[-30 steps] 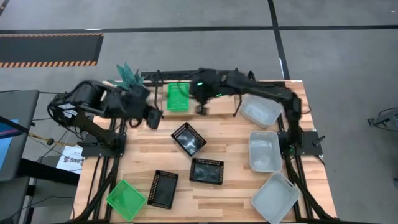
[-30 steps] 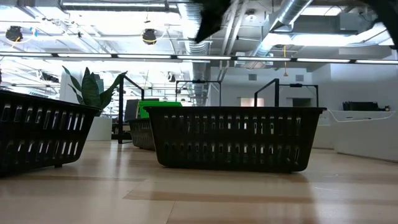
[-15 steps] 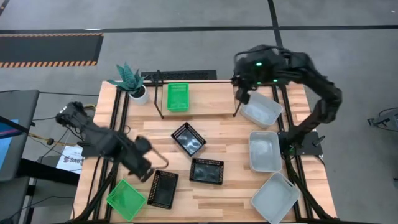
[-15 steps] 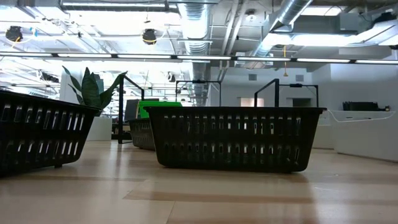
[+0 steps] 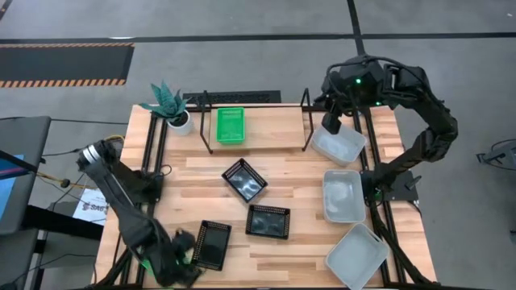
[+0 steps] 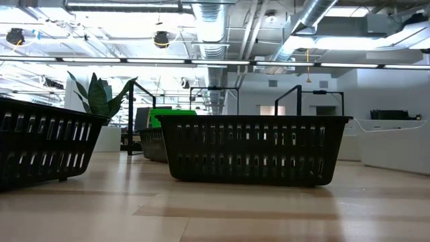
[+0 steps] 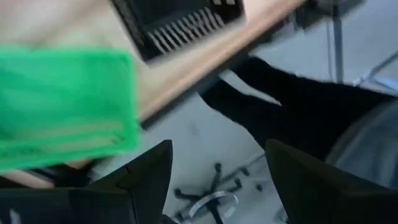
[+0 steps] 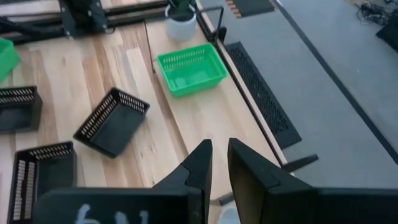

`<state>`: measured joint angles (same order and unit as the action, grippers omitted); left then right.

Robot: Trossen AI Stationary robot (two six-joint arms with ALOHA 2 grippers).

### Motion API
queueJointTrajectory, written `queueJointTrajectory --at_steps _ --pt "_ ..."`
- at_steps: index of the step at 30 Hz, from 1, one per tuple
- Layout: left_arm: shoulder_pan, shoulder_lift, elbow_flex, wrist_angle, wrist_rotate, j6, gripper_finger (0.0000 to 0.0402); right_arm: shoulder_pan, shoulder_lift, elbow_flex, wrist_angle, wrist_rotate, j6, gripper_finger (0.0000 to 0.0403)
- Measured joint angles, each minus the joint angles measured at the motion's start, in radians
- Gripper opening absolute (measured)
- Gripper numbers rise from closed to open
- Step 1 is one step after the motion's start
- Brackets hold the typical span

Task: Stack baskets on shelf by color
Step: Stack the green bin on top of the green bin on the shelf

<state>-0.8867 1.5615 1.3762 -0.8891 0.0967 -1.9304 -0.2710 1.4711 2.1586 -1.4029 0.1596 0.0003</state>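
1. The wooden table (image 5: 298, 173) carries the shelf (image 5: 266, 129) along its far edge, with one green basket (image 5: 230, 125) on it.
2. Three white baskets (image 5: 343, 196) line the right side; three black mesh baskets (image 5: 244, 179) sit mid-table.
3. The left gripper (image 5: 179, 266), fingers spread wide and empty, hovers over a green basket (image 7: 62, 106) at the near-left corner.
4. The right gripper (image 5: 330, 122) hangs near the shelf's right end, fingers (image 8: 196, 165) nearly together, holding nothing.

I am seeing pale planked wooden tabletop (image 5: 290, 173), matt | bright green plastic basket (image 5: 230, 125), glossy | black mesh-sided plastic basket (image 6: 254, 149), slotted | translucent white plastic tray (image 5: 343, 196), smooth
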Motion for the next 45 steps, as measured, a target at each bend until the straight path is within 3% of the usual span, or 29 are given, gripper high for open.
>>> queueJointTrajectory --at_steps 4,15,20,24,31,37,45 --pt "-0.028 0.105 -0.002 0.060 0.062 -0.041 0.0246 0.000 0.004 0.000 -0.031 0.000 -0.015 0.0078" --pt "-0.032 0.274 0.000 0.053 0.079 -0.080 0.0246 0.000 0.006 -0.001 -0.042 -0.001 -0.041 0.0078" --pt "-0.025 0.270 0.000 0.034 0.055 -0.085 0.0246 0.000 0.006 -0.001 -0.058 -0.001 -0.062 0.0078" --pt "-0.016 0.264 0.011 0.010 0.049 -0.005 0.0246 0.000 0.006 -0.001 -0.062 -0.001 -0.064 0.0078" --pt "-0.030 0.265 0.010 -0.128 0.095 0.077 0.0246 0.000 0.006 -0.001 -0.090 -0.001 -0.064 0.0078" --pt "-0.050 0.274 0.007 -0.072 0.071 0.070 0.0242 0.000 0.006 -0.001 -0.099 -0.001 -0.060 0.0078" --pt "-0.063 0.274 -0.075 -0.044 0.101 0.045 0.0207 0.000 0.006 -0.001 -0.117 -0.001 -0.061 0.0078"
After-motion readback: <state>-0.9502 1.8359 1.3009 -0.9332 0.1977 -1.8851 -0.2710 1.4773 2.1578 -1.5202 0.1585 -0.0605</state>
